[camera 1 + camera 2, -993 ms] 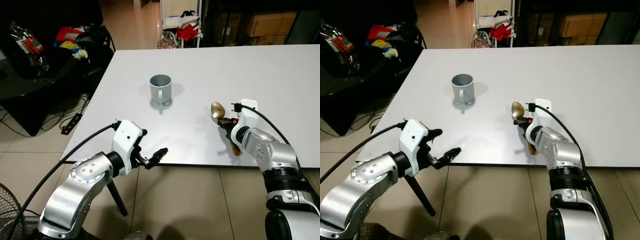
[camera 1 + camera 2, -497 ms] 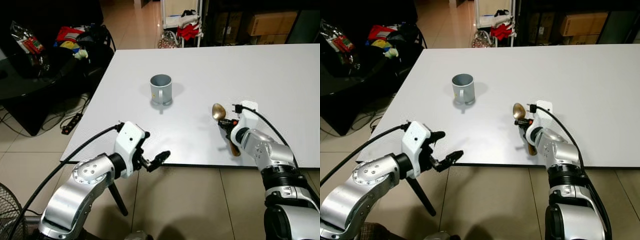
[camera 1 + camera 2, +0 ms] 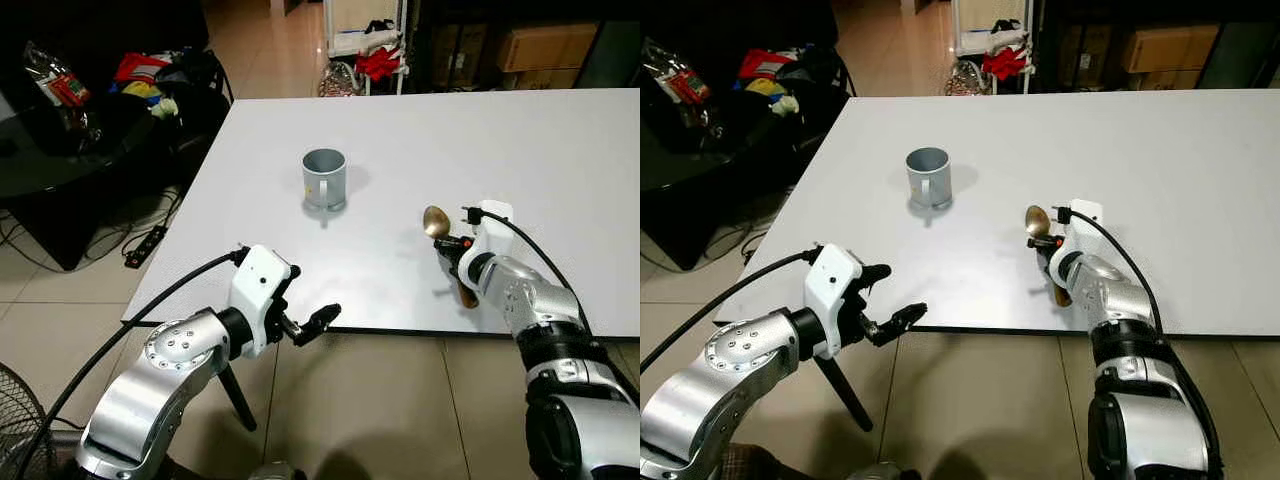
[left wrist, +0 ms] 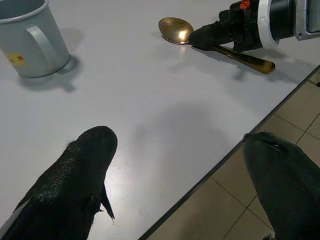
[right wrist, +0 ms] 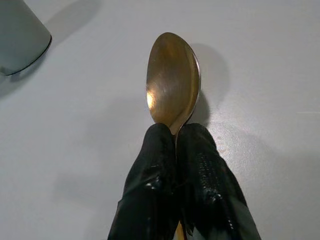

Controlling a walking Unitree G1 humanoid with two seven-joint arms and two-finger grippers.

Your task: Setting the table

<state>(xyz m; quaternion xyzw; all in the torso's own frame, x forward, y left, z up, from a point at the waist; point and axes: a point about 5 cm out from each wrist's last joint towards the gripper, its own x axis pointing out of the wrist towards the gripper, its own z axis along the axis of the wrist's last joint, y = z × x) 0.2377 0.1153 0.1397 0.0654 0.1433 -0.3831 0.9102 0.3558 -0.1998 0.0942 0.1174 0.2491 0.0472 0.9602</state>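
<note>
**Spoon held steady at the table's near edge**

Spoon [image 3: 441, 232] has barely shifted over the last second: right tool [image 5: 176, 137] stays pinched shut on its neck, bowl on the table [image 3: 560, 160], right of the mug [image 3: 324, 179]. Left tool [image 3: 316, 321] hangs spread and empty (little change). Release looks due.

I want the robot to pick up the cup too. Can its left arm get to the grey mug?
Probably yes. The left gripper is open at the white table's near edge, with only bare tabletop between it and the grey metal mug.
</note>
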